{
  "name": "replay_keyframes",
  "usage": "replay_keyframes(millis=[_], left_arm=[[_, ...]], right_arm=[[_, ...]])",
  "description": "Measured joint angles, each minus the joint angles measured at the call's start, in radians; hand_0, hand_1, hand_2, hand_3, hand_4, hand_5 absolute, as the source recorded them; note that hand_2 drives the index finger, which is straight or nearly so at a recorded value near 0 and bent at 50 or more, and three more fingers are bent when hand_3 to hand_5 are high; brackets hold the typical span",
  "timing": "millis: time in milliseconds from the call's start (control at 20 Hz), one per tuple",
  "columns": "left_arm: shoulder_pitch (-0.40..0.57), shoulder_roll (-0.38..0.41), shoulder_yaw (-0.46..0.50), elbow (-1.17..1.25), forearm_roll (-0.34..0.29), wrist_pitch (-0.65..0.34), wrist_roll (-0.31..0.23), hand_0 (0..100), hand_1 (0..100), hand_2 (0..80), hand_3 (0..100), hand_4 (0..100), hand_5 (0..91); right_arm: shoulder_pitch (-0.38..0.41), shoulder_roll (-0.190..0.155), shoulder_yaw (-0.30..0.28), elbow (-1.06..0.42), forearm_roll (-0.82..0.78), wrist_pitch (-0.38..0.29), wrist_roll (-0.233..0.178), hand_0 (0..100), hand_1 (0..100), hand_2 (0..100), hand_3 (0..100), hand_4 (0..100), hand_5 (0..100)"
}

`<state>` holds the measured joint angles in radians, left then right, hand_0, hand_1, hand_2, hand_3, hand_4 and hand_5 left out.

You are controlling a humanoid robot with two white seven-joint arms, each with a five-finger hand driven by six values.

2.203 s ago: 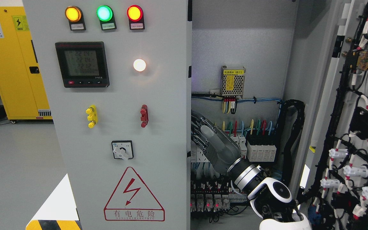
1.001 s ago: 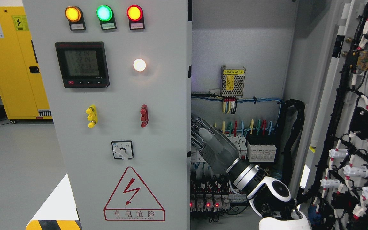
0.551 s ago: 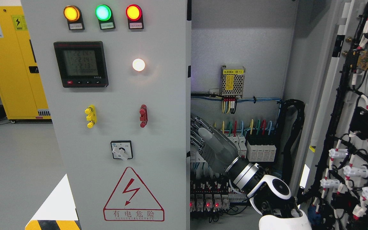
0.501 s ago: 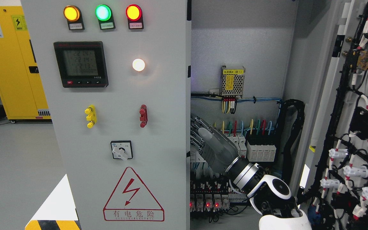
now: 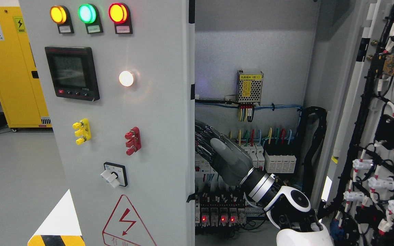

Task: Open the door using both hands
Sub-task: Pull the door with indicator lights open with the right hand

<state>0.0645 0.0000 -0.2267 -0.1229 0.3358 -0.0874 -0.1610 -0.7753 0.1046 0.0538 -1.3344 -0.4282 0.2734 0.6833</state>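
While its fingers hook behind the left door edge, the right hand fills the gap.

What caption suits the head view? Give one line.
Right hand reaches behind the edge of the left cabinet door, which stands partly open.

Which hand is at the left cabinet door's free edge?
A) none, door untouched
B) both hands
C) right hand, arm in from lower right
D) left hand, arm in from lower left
C: the right hand reaches from the lower right up to the inner edge of the left cabinet door, in front of the breaker row; its fingertips are hidden by the door edge, and no left arm shows.
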Motion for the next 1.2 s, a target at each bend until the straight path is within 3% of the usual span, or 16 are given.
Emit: replay_keyframes(millis=[601,1202], left_arm=[[0.001,0.0,0.001,0.0,0.0,0.0,0.0,12,56,0.0,0,0,0.0],[0.002,0.0,0.001,0.001,0.0,0.0,0.0,12,56,0.0,0,0,0.0]], right_arm=[[0.047,-0.002,0.033,-0.038,-0.038,0.005,-0.004,0,50,4,0,0,0],[0.174,-0.008,0.237,-0.135,-0.036,-0.001,-0.013,0,50,4,0,0,0]])
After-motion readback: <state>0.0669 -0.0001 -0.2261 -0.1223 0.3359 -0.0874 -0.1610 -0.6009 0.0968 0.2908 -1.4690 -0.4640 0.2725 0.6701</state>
